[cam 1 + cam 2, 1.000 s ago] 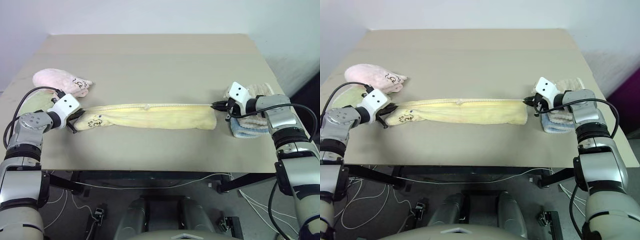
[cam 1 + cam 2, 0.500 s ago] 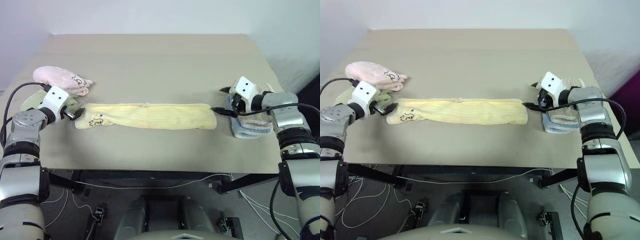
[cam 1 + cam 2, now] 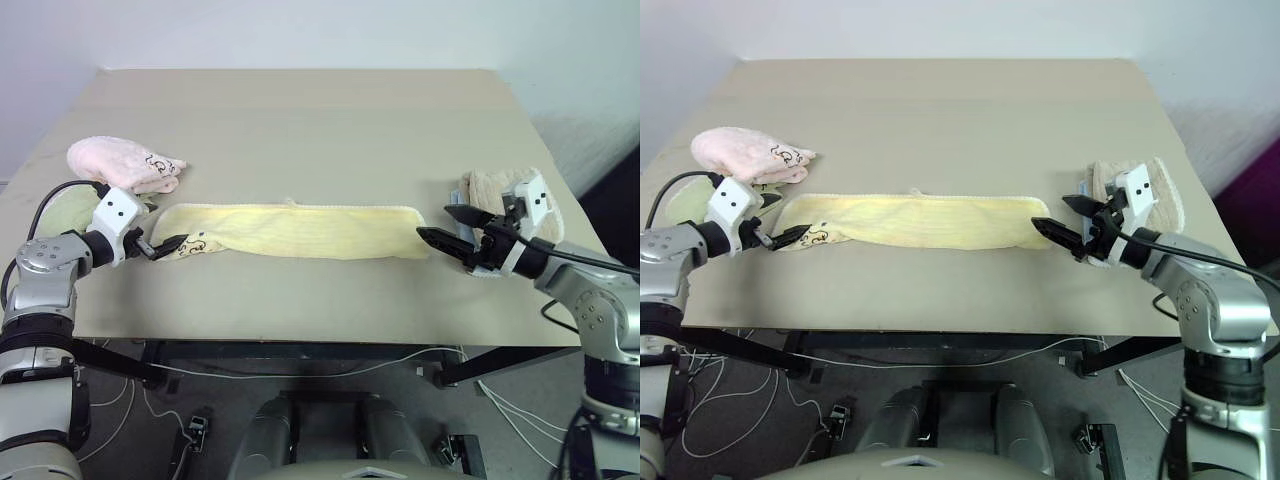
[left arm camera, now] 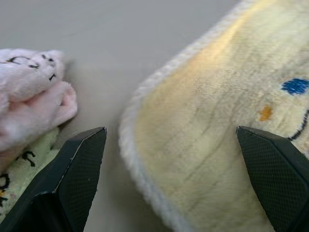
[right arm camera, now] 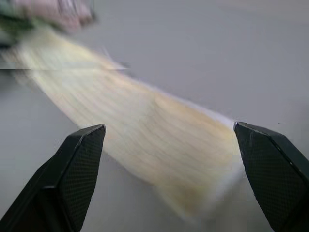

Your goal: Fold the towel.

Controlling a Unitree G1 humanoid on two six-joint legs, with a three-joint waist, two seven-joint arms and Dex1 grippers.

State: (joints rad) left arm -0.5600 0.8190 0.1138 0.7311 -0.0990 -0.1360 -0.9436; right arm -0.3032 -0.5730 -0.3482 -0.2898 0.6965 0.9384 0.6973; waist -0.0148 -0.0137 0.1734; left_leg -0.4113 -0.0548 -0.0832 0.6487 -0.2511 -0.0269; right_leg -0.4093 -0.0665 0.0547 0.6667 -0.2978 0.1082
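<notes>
Both grippers stand with jaws spread wide and grasp nothing. The left gripper (image 3: 172,243) sits at the left end of the towel (image 3: 300,230), its fingertips just over the printed corner; the right gripper (image 3: 448,227) hovers just off the towel's right end, apart from the cloth. One gripper at each short end suits a lengthwise fold: from here either end could be pinched and carried toward the other, which is judged the likely next step.

The towel lies flat near the middle of the table (image 3: 300,120) as a long, narrow band, apparently already doubled along its length, with a small loop on its far edge. Beyond the towel's left end lies a pink towel (image 3: 122,163), with a green cloth (image 3: 70,210) just beside it; beyond the towel's right end lies a beige towel (image 3: 490,190), behind the right gripper.

The head views give the whole layout: both ends and both grippers at once. The left wrist view adds what they cannot resolve: the corded edging (image 4: 133,159) curving round the corner, blue and orange printed marks, and bare table between the towel and the pink towel. The right wrist view, blurred, shows the towel running away from between the spread fingers (image 5: 77,174), untouched by them.
</notes>
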